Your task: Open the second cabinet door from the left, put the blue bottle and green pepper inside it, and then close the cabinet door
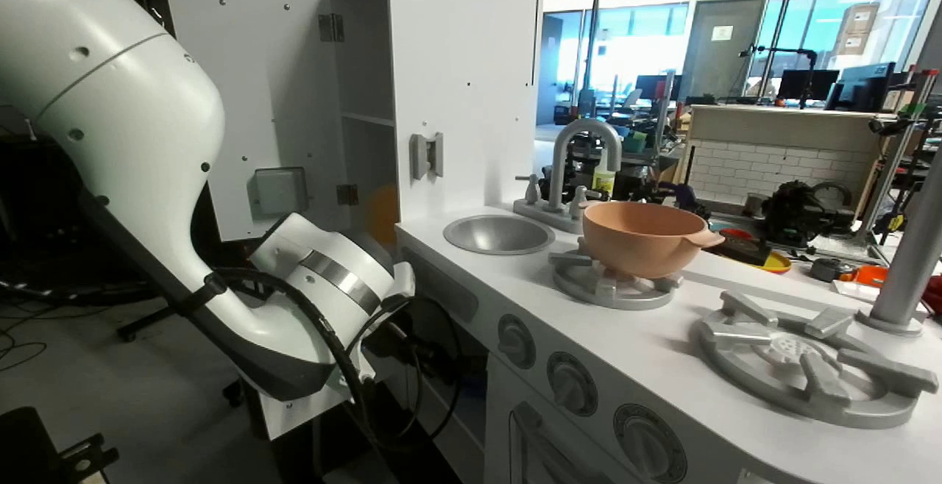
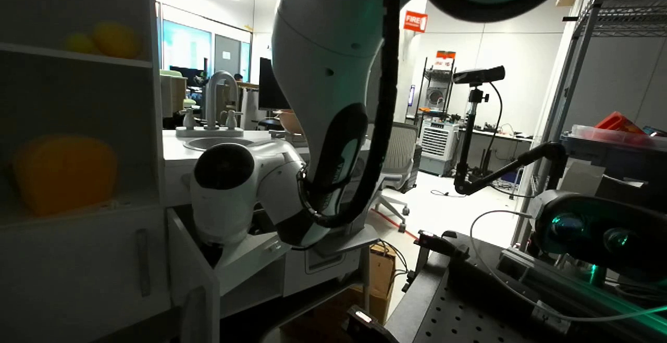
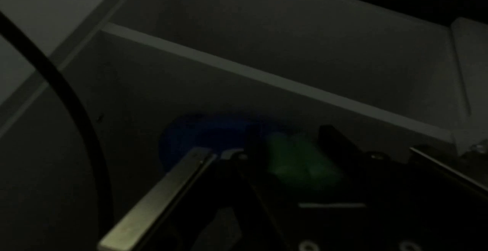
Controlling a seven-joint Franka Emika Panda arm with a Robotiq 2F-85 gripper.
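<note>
Pincer is holding the green pepper, closed partway on it, though the wrist view's murky. Blue bottle is sitting just beyond, off to that view's left, inside the cabinet, so letting go is probably leaving them side by side. Cabinet door is standing open.
</note>
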